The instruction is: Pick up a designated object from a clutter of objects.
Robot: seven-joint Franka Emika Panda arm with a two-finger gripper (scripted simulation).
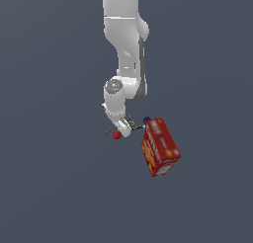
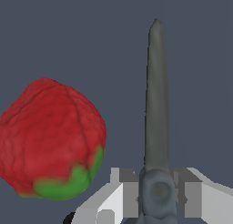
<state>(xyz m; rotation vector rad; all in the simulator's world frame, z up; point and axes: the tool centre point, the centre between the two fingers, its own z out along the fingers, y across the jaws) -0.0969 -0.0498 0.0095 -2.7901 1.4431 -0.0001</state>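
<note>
The scissors (image 2: 157, 95) lie with their long dark-grey blades pointing away from the wrist camera. My gripper (image 2: 157, 191) is down over them, with a finger pressed against each side of the pivot, so it is shut on the scissors. In the exterior view the gripper (image 1: 123, 128) is low in the clutter. The blade tip (image 1: 107, 133) sticks out toward the exterior view's left, and the orange-yellow handles (image 1: 129, 119) show behind the hand. The red strawberry (image 2: 50, 141) sits close beside the blades (image 1: 117, 135).
The large red box with yellow marks (image 1: 160, 147) lies just to the exterior view's right of the gripper. A purple bit (image 1: 146, 120) shows at its far corner. The black-and-white marker (image 1: 137, 128) lies between the gripper and the box.
</note>
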